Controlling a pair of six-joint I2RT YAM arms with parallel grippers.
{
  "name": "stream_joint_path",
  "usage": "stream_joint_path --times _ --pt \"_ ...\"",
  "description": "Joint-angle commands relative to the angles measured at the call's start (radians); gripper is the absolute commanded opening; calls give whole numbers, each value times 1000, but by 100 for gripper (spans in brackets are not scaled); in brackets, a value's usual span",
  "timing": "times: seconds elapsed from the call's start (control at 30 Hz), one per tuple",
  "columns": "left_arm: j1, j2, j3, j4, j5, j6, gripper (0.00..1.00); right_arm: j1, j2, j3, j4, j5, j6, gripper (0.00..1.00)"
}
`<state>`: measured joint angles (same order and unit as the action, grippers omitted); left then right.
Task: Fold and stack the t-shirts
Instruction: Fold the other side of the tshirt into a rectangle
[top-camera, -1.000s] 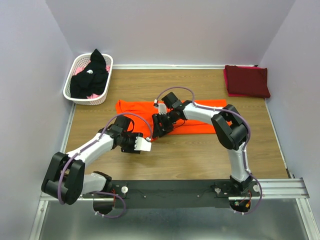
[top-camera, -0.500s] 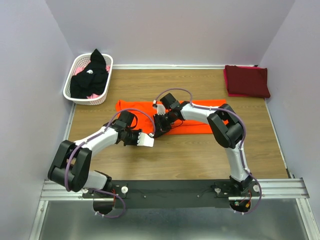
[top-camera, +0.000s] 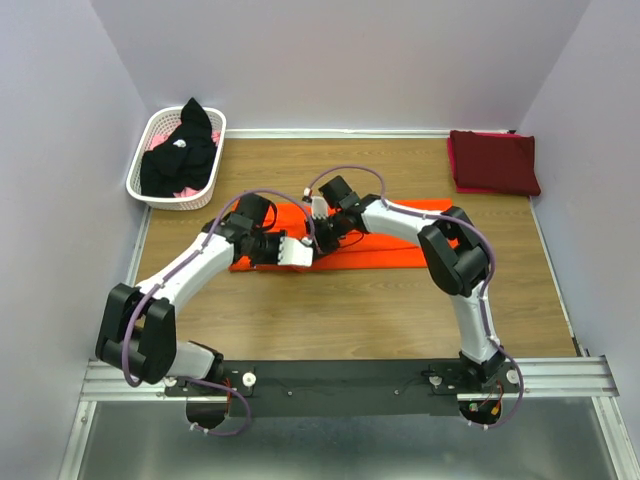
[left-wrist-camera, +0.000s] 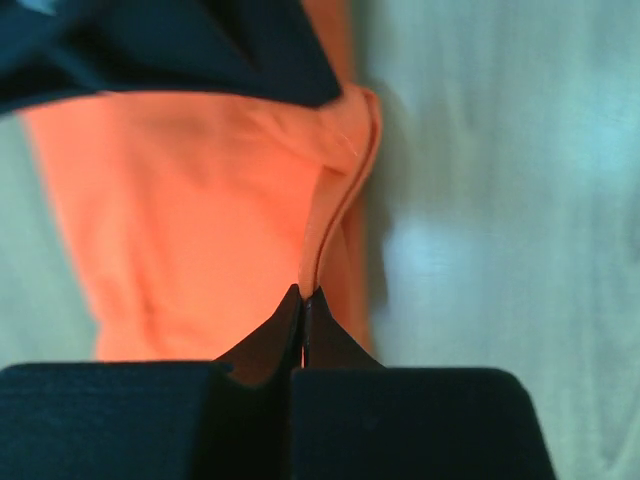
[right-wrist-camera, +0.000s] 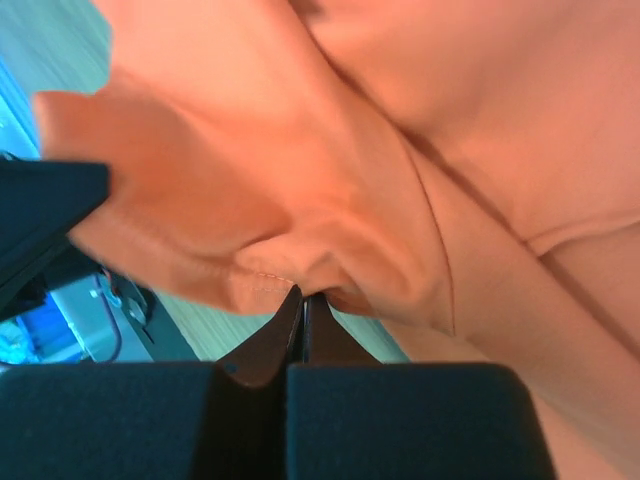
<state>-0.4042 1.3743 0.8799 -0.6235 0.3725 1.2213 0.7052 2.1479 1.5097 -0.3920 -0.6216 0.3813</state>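
orange t-shirt (top-camera: 385, 252): lies across the middle of the bench (top-camera: 350, 310) as a long strip running left to right. The right part looks pretty flat. The left end is bunched up where both arms meet.
left pincer (top-camera: 306, 251): raised a little above the bench at the left end of the orange t-shirt, reaching in from the left. In the wrist view the left pincer (left-wrist-camera: 303, 300) has its tips squeezed together right on the seamed edge of the orange t-shirt (left-wrist-camera: 200, 230), so it's pinching cloth, no gap showing.
right pincer (top-camera: 319, 243): comes in from the right and sits just beside the left one, practically tip to tip. Its own camera shows the right pincer (right-wrist-camera: 303, 300) clamped tight on a puckered fold of the orange t-shirt (right-wrist-camera: 400, 150), with the hem stitching just above the tips.
cloth near the tips: rumpled and pulled up off the bench a bit in the right wrist view. Can't tell how many layers each one has.
maroon t-shirt (top-camera: 493, 162): folded, sitting at the far right corner of the bench, well apart from both arms.
black t-shirt (top-camera: 185, 150): heaped in the white basket (top-camera: 150, 192) at the far left corner, part of it draped over the back rim, something pink under it.
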Motion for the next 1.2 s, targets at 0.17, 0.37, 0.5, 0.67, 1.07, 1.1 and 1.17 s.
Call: stream_joint_path --times 0.17,0.37,0.5,0.67,1.07,1.1,1.17 --pt "97 91 187 2 5 -29 0 -91 1 148 -2 -15 14 1" --pt "171 235 319 44 17 -54 0 -121 92 262 -7 -27 10 0" --pt "205 278 375 51 28 -65 0 -136 145 308 -8 -33 8 1" --pt "211 327 393 64 22 -69 0 -147 187 360 -13 -43 11 0" --pt "179 318 398 125 -65 -161 0 -148 156 302 -15 -55 8 1" --pt "173 316 392 145 -81 -170 0 -150 155 297 -15 -55 10 0" --pt "163 319 386 197 -124 -172 0 -153 150 291 -13 -53 11 1"
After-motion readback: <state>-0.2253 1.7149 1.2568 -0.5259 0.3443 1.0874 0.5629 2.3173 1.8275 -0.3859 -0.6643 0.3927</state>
